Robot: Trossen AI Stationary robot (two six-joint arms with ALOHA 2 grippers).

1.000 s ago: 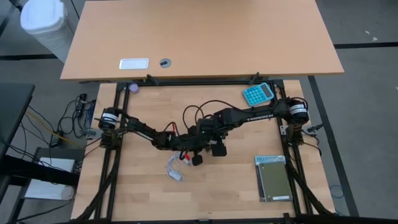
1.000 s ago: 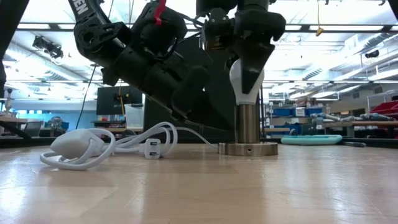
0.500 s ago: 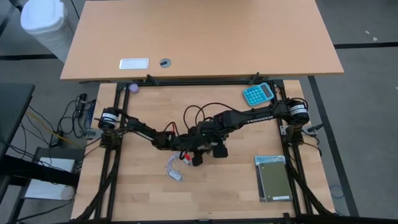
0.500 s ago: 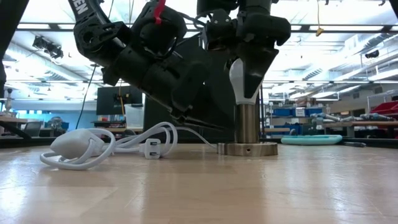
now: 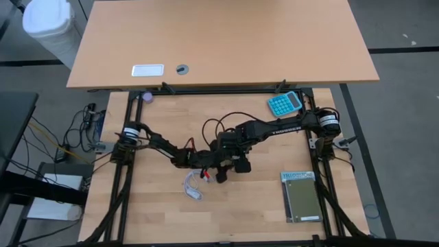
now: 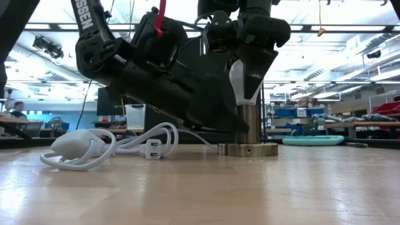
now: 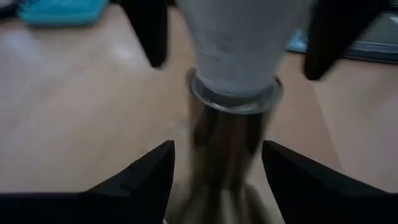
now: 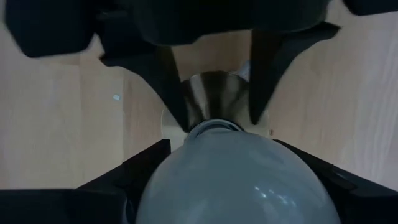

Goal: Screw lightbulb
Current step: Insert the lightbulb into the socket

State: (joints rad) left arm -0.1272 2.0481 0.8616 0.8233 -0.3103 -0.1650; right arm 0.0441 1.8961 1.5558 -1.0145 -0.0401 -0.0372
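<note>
The white lightbulb (image 6: 240, 80) stands upright with its narrow end in the top of a metal socket post (image 6: 249, 125). The post rises from a round base disc (image 6: 249, 149) on the table. My right gripper (image 6: 247, 70) comes down from above and is shut on the bulb. My left gripper (image 7: 217, 163) reaches in low and nearly level. It is open, one finger on each side of the socket post (image 7: 225, 143) below the bulb. I cannot tell whether those fingers touch the post. In the high view both grippers meet at mid-table (image 5: 223, 168), hiding bulb and socket. My right gripper pinches the bulb's wide rounded glass part (image 8: 163, 177) between its two fingers. The fingers (image 7: 146, 31) point down from above, one on either side. The bulb stays upright, its neck (image 7: 235, 78) seated in the socket's rim.
A coiled white cable with its plug (image 6: 94, 147) lies on the table left of the socket, also in the high view (image 5: 193, 186). A teal calculator (image 5: 285, 103) sits at the far right and a grey-green book (image 5: 302, 197) at the near right.
My left gripper has moved in toward the socket post, and it has opened from shut so that its fingers now stand on both sides of the post. My right gripper has kept still with the bulb on the socket.
</note>
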